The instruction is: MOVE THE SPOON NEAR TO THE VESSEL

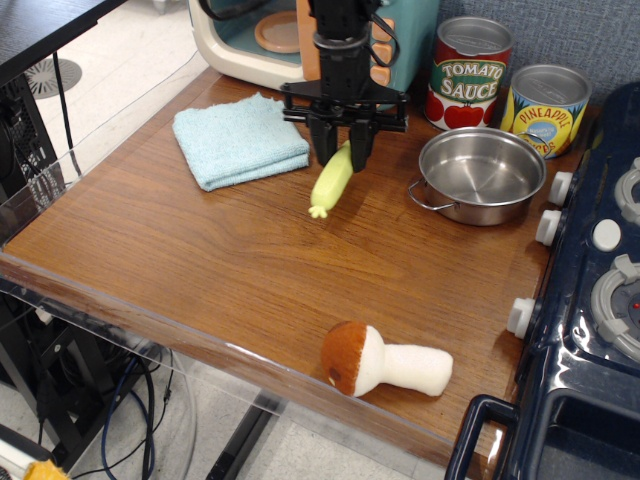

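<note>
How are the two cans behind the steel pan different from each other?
The tomato sauce can has a red and white label; the pineapple can has a yellow one. The tomato sauce can stands taller and further left; the pineapple can is shorter, nearer the stove. Both stand upright with silver lids.
</note>
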Action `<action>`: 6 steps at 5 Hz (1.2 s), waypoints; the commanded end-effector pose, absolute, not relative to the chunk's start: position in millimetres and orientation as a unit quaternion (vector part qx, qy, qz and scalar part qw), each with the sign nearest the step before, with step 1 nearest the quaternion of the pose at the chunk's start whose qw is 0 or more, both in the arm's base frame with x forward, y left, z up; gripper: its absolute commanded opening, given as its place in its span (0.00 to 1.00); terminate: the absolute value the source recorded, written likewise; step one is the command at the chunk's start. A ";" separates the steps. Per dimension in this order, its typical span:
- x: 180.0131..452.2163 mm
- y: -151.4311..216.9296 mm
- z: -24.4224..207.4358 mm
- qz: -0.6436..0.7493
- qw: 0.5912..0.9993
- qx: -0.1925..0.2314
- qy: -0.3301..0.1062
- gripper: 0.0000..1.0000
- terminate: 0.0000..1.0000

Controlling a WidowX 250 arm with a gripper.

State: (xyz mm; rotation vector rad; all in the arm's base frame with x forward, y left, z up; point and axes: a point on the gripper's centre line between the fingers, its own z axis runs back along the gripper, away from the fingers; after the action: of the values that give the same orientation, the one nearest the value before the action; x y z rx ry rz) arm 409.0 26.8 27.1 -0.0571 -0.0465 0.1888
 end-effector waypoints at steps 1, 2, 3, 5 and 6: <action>423.7 25.5 30.5 0.082 0.996 -0.032 -0.033 0.00 0.00; 423.2 25.5 28.4 0.082 0.996 -0.025 -0.023 1.00 0.00; 419.2 24.3 33.6 0.085 0.996 -0.016 -0.032 1.00 0.00; 414.9 28.2 56.6 0.093 0.994 -0.025 -0.057 1.00 0.00; 411.2 36.2 80.3 0.112 0.990 -0.041 -0.080 1.00 0.00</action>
State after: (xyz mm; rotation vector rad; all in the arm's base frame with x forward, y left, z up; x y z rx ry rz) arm 412.0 30.6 51.7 -0.0838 -0.0949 0.2233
